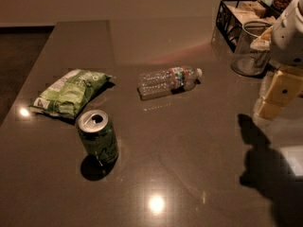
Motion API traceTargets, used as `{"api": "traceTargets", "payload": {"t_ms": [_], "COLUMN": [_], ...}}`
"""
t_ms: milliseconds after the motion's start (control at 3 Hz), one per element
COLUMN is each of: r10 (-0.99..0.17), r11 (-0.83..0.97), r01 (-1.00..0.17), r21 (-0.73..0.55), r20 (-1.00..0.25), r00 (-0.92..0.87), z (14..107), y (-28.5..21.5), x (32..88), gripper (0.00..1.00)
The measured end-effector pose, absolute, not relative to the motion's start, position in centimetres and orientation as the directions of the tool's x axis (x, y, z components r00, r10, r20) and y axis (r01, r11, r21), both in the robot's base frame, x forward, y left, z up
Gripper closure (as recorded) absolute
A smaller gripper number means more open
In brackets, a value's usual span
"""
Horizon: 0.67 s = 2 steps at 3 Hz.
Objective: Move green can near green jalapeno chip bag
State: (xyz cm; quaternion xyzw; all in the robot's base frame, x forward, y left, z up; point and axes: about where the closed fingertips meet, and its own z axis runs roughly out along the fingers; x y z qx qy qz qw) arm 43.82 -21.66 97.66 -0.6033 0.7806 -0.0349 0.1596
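Note:
The green can [98, 138] stands upright on the dark table, silver top with its opening showing. It sits just in front and right of the green jalapeno chip bag [71, 92], which lies flat at the left; a small gap lies between them. My gripper [274, 98] hangs at the right edge of the view, above the table and far from the can, with nothing seen in it.
A clear plastic bottle [169, 82] lies on its side mid-table. A glass jar [249, 48] and a black wire rack [236, 18] with packets stand at the back right. The table's left edge [28, 74] runs diagonally.

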Motion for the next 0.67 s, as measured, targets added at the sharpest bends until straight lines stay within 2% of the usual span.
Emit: {"api": "traceTargets", "payload": {"t_ms": [667], "r10": [-0.951], "r11": [0.256], "r01": [-0.936], "r21": [-0.242], "r20": [-0.238], "r00": [-0.199], "z": [97.3], "y": [-19.7], "x": [44.1], "gripper": [0.00]}}
